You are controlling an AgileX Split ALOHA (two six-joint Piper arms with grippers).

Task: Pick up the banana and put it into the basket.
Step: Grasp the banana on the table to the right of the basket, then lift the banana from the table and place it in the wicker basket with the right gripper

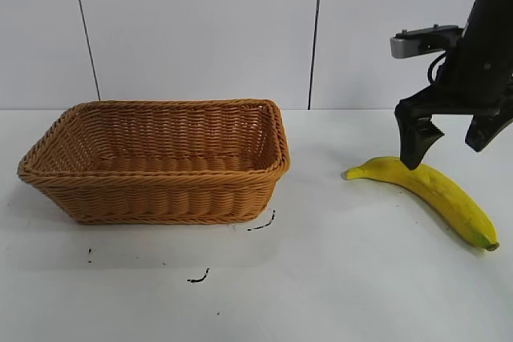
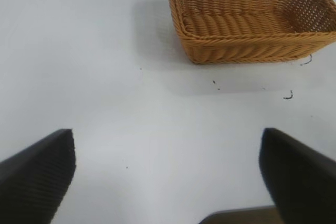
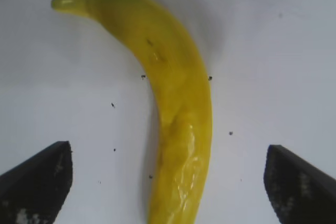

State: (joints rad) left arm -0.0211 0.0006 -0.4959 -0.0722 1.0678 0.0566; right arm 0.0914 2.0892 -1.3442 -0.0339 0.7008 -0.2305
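Nearest us the bench [image 1: 337,294] carries the empty basket [image 1: 160,162] and, well apart, the banana [image 1: 433,194] beneath our wide-open right hand [image 1: 453,138], which we judge could roll it off-centre.

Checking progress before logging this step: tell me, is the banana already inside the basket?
No: the banana lies on the table to the right of the basket, under the open right tool.

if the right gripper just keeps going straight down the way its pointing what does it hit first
Most likely the banana. The right gripper hangs open above it, and its wrist view shows the fruit lying between the two fingers. How much height is left is hard to judge; the fingertips would reach the table either side.
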